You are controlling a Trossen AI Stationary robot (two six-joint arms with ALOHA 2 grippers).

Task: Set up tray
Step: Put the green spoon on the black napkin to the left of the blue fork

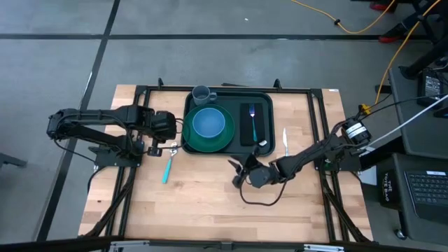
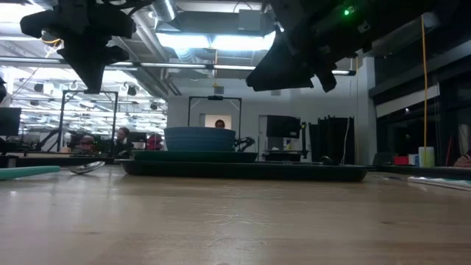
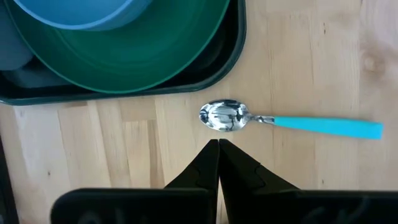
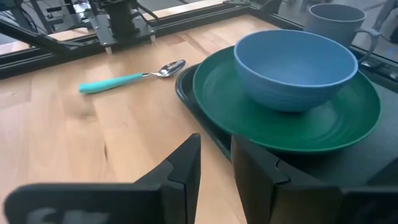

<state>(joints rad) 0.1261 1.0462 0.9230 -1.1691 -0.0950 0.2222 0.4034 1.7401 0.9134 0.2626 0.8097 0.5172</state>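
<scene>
The dark green tray (image 1: 236, 105) lies at the table's far middle. It carries a green plate (image 1: 222, 140) with a blue bowl (image 1: 208, 123) on it, a grey mug (image 1: 201, 93), and a black mat (image 1: 257, 129) bearing a blue-handled fork (image 1: 252, 115). Left of the tray a spoon (image 3: 273, 119) with a teal handle lies flat on the wood. My left gripper (image 3: 219, 144) hangs shut above the table, tips pointing down just beside the spoon's bowl (image 3: 222, 116). My right gripper (image 4: 214, 155) is mostly shut near the tray's near edge, nothing between its fingers.
A knife (image 1: 285, 140) lies on the wood right of the tray. Black frame rails (image 1: 318, 119) run along the table's sides and far edge. Bare wood stretches across the near half of the table (image 1: 210, 203). People sit in the room beyond.
</scene>
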